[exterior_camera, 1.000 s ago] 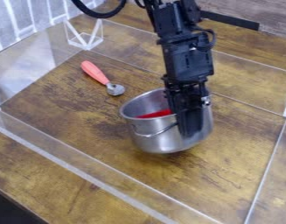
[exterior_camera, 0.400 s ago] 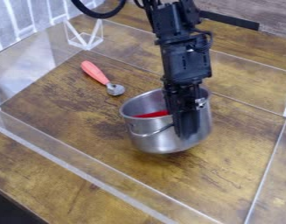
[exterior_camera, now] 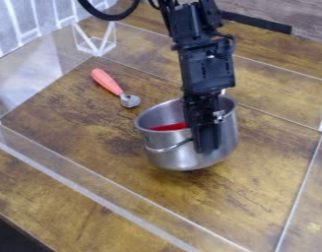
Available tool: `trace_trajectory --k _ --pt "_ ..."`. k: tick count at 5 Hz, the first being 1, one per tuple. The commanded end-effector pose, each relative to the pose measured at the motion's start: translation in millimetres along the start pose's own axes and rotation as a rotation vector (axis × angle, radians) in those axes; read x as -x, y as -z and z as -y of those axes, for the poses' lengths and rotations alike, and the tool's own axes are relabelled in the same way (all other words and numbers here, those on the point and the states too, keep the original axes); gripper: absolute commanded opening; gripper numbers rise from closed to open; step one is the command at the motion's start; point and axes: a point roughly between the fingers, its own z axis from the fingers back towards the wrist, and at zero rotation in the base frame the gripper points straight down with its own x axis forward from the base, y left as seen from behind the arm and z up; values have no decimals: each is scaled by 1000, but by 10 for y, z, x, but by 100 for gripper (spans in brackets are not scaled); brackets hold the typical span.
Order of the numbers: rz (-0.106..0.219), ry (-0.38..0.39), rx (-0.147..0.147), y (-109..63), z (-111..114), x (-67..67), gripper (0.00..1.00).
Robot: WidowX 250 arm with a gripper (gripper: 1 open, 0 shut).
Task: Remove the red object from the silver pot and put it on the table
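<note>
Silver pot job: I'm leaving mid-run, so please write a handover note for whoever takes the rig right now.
Tool: gripping the silver pot's near wall at the rim, with a finger down outside it.
Red object: inside the pot, lying on its bottom, not lifted out.
Pot: held tilted by the tool, raised off the table, near the middle.
Spoon: lies on the table apart from the pot, not part of the job.
Done: pot gripped by its wall, lifted and tilted.
Left: set the pot down, grip the red object, lift it out, set it on the table.

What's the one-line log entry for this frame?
gripper: clamped on silver pot's rim, finger outside pot | red object: in pot, not lifted out | spoon: on table
</note>
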Motion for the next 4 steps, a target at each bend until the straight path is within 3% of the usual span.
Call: trace_trajectory --k 1,4 --pt "-23 -4 42 177 -166 143 0" --pt "-38 38 86 374 -240 187 0"
